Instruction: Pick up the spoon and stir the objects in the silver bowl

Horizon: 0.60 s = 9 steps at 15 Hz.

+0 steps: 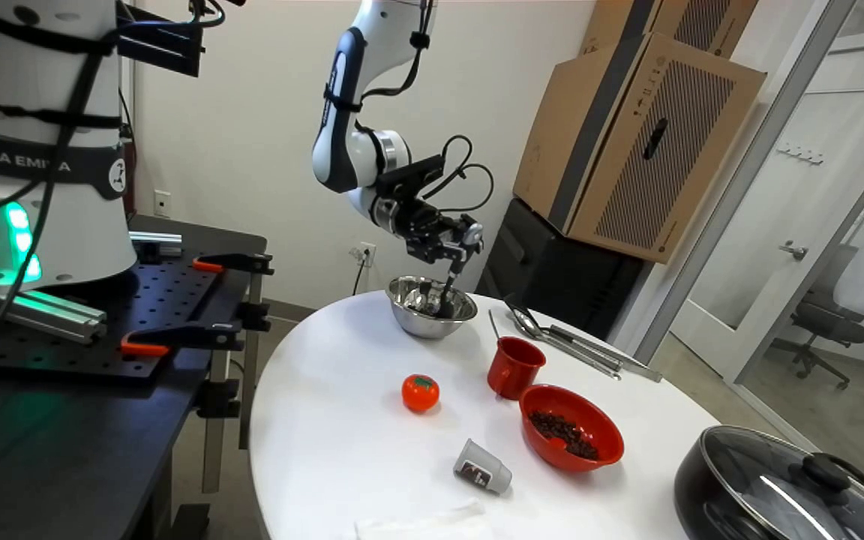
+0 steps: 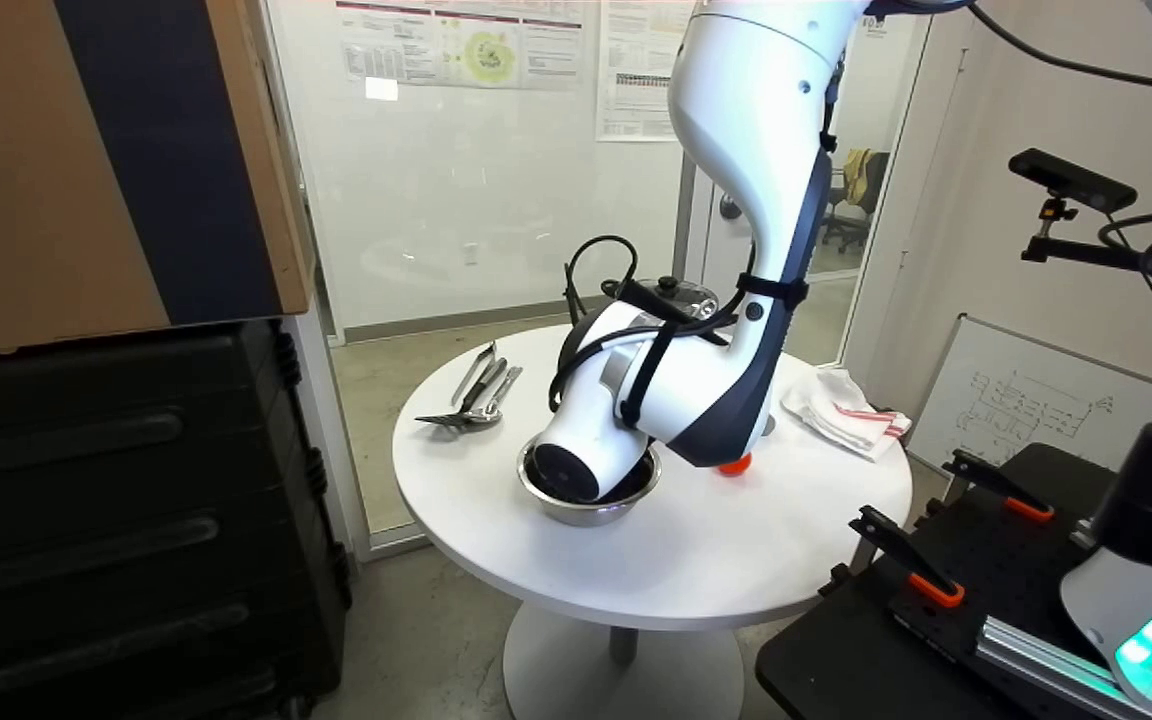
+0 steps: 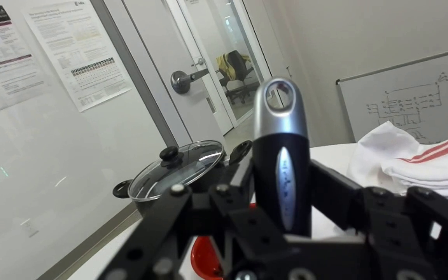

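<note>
Over the silver bowl (image 1: 418, 325), we see the gripper (image 3: 282, 182) clamped on the dark handle of the spoon (image 3: 281, 147), whose far end reaches inside the rim. The bowl stands on a round white table (image 1: 342, 405); behind it, cardboard boxes (image 1: 676, 150) rest on a black case (image 1: 541, 277). In an exterior view we find a red cup (image 1: 511, 371) just beside a red bowl (image 1: 589, 420); the wrist view catches only part of that bowl, yet shows us plainly the hole in the handle's end.

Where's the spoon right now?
In the wrist view, the spoon is between the fingers, right of the lidded pot; in an exterior view it reaches into the silver bowl.
</note>
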{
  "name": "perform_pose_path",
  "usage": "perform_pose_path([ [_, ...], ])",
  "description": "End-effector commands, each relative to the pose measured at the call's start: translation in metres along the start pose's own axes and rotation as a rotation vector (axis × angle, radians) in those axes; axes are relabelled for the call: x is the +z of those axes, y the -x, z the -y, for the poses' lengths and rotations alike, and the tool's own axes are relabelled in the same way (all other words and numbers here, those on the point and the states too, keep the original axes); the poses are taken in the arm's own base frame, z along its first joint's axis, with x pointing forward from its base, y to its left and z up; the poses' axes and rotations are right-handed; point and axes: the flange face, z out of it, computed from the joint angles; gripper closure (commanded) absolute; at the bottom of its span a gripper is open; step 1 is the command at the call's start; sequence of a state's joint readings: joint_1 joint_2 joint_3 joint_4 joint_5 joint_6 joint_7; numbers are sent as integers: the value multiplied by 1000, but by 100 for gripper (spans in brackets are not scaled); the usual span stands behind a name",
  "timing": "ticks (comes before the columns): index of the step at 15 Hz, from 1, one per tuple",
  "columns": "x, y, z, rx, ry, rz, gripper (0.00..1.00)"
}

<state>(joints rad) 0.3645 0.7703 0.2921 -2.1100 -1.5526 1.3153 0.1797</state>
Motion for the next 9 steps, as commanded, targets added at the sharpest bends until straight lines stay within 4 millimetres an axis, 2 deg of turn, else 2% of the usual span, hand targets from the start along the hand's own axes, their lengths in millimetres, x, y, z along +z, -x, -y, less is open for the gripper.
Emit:
perform_pose_path([
  [1,-2,-2,3,-63,5,-43,90],
  [9,-6,-15,-14,-10,-18,-116,90],
])
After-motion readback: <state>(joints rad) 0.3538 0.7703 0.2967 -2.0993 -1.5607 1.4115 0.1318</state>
